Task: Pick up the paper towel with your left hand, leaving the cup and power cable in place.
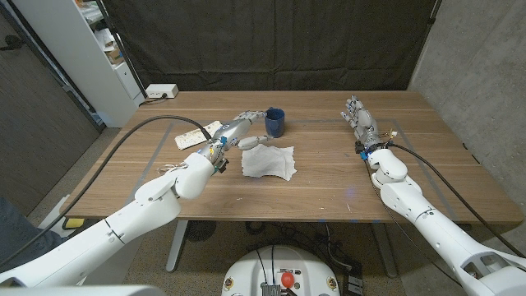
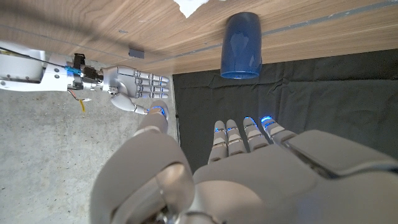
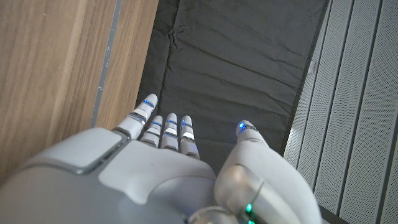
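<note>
Towel (image 1: 268, 161): white, crumpled, lying on the table's (image 1: 329, 185) middle, just in front of my left fingertips.
Left hand (image 1: 237, 129): mine, fingers spread and extended, holding nothing, just behind the towel and beside the cup.
Cup (image 1: 274, 122): blue, upright, just behind the towel.
Cable (image 1: 168, 121): black, beside my left arm.
Right hand (image 1: 359, 117): fingers apart, empty, well apart from the towel.

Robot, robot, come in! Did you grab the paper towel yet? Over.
Left hand open, above table. Right hand open, idle. Paper towel untouched. Blue cup close beside left hand.
</note>
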Tool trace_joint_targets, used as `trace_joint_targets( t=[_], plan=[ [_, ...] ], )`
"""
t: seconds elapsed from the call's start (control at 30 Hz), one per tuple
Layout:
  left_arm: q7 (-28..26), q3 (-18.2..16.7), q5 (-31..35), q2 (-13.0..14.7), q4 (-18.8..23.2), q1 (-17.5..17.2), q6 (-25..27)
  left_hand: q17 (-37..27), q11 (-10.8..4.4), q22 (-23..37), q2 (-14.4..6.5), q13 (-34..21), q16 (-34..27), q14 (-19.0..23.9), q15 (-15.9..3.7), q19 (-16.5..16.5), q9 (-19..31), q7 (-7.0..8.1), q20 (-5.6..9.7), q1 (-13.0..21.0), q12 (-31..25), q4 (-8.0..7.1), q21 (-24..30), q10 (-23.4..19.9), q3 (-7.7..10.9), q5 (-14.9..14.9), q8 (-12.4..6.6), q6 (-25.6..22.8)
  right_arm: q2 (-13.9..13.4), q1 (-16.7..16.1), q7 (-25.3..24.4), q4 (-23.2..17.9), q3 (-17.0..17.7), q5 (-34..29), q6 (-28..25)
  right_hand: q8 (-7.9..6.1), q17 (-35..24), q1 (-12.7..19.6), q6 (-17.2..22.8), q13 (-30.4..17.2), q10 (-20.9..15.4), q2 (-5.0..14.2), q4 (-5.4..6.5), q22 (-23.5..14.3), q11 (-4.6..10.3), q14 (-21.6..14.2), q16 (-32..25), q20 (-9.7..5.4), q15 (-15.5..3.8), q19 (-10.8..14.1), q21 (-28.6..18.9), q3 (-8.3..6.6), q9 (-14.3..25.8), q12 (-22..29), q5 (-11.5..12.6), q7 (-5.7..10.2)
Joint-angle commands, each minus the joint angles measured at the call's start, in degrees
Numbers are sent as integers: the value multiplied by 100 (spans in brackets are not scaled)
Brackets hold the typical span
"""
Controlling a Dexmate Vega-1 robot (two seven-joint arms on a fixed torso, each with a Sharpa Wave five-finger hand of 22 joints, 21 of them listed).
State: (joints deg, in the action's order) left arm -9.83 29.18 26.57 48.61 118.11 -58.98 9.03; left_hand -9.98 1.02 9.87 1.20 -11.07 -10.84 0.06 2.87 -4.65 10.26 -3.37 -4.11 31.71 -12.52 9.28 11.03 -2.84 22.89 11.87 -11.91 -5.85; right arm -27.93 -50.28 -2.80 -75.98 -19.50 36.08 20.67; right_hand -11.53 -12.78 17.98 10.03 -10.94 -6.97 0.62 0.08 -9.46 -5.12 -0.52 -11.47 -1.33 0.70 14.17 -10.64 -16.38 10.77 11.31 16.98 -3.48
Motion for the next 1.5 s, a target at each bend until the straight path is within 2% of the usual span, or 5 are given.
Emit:
trace_joint_targets(
  t=[0.03,0.9,1.0,1.5],
  plan=[
    [431,183,186,74,218,154,445,-29,31,17,16,-30,-17,28,49,-34,28,7,-7,88,-21,55,3,-59,13,26,-25,-64,21,56,67,80,9,34,37,-9,4,15,58,-18,-28,40,-15,-30,6,-28,-36,42,26,21,-31,-2,29,37,-4,-10],
    [1048,577,568,144,215,556,700,-29,55,21,82,-34,2,1,62,-174,30,28,3,296,2,64,-42,-14,23,45,7,-37,115,171,83,279,-6,47,77,-4,9,7,61,-20,-38,57,-18,-31,-3,-39,-39,58,32,10,-28,6,31,36,-11,-13],
    [1159,615,629,150,242,606,739,-29,14,22,92,-35,5,-6,63,-190,30,42,-20,327,7,62,-42,-2,23,49,16,-23,116,177,73,285,0,50,72,-3,10,8,59,-20,-38,59,-20,-31,-8,-42,-40,62,35,9,-28,6,31,35,-12,-15],
    [1786,853,822,92,233,870,952,-30,43,24,123,-37,9,-24,56,-215,30,36,-40,408,14,51,-35,16,20,60,31,-4,89,164,29,248,23,63,21,-4,15,14,67,-21,-36,71,-27,-31,-10,-42,-37,70,41,-2,-25,6,31,33,-18,-19]
  ],
)
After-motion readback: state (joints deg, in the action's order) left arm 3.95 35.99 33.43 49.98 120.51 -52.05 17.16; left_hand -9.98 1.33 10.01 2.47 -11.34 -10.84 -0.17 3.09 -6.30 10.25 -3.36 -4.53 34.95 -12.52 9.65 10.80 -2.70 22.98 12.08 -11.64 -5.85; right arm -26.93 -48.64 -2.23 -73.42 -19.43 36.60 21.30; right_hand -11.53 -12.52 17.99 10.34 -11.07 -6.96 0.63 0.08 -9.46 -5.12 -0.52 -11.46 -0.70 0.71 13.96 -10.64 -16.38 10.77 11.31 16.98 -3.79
